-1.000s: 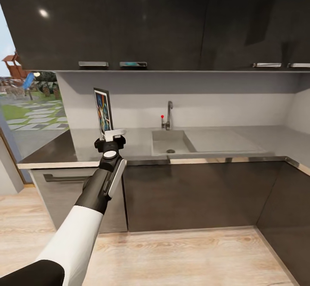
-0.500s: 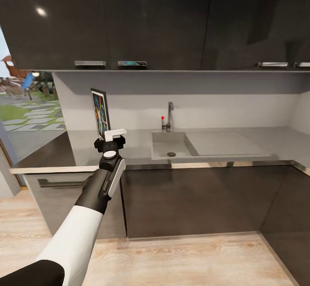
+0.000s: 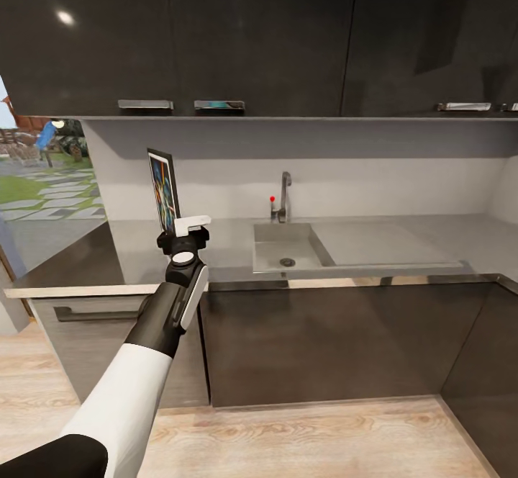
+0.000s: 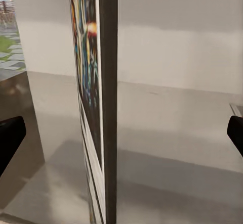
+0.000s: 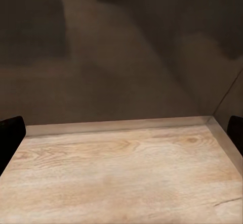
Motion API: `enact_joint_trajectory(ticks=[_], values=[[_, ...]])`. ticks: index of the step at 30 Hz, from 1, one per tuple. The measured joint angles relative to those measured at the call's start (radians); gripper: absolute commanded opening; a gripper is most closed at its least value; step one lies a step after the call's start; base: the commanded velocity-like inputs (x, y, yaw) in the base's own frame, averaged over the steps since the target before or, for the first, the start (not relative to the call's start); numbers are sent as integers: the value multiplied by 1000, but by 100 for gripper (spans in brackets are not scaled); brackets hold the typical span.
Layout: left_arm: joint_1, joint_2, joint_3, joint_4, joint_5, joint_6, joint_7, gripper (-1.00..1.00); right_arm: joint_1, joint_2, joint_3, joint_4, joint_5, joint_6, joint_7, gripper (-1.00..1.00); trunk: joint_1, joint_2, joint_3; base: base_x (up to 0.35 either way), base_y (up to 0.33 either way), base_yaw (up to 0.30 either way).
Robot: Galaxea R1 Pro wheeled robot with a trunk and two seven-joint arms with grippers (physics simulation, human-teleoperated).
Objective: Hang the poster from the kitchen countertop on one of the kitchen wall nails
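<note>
Sink basin (image 3: 282, 246): holds no items.
Poster (image 3: 165, 188) upright on surface (image 3: 403, 237); left gripper (image 3: 188, 227) spread apart, poster between fingers; right gripper spread over wood floor (image 5: 121, 178).

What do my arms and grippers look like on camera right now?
The left arm has a white sleeve-like forearm section, then a glossy black tapered wrist with a white side panel and a round white cap. The left gripper is black with a white block on top. In both wrist views the fingertips are plain dark rounded pads. No cables visible.

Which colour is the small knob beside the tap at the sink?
Red. The knob shows best in the head view, left of the tap.
</note>
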Motion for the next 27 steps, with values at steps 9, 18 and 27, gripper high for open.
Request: enact_joint_trajectory(ticks=[9,18,27], values=[[0,0,5,-18,-1,1,0,100,0,0,0,1,0,0,0,100,0,0,0,41,42,0],[0,0,10,-26,-2,1,-1,100,0,1,0,1,-1,0,0,100,0,0,0,37,39,0],[0,0,12,-26,-2,1,-1,100,0,1,0,1,0,0,0,100,0,0,0,50,2,0]])
